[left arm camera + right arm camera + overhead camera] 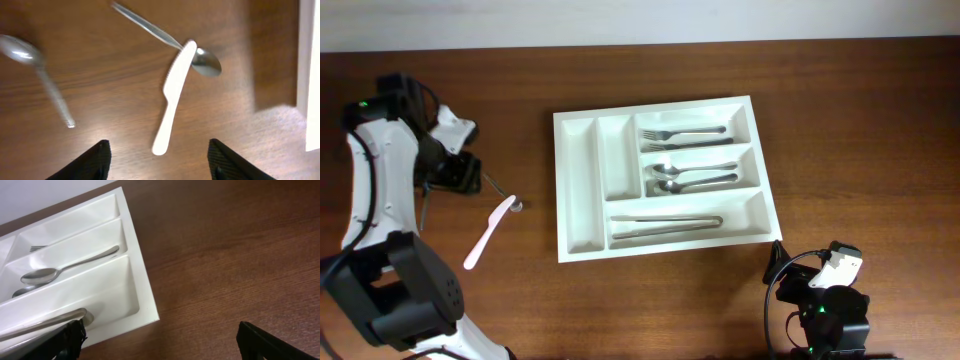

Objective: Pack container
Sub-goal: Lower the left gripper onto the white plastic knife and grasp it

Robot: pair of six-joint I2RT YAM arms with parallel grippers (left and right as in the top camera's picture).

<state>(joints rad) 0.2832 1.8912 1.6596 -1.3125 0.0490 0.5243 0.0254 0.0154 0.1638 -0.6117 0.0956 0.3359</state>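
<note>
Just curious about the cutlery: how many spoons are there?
4. Two spoons lie in the container's middle wide compartment; two on the table, one partly under the white knife, one beside it. Others may hide under the left arm.

Brown wooden surface [850,120] under me, pale strip [640,20] along its far edge.
The grain runs side to side from overhead, the light is even with a soft sheen on the wood, and that strip is plain whitish: wall or floor, I can't tell.

White 5-compartment container [578,180] (3 hold cutlery [685,132]) lies flat.
</note>
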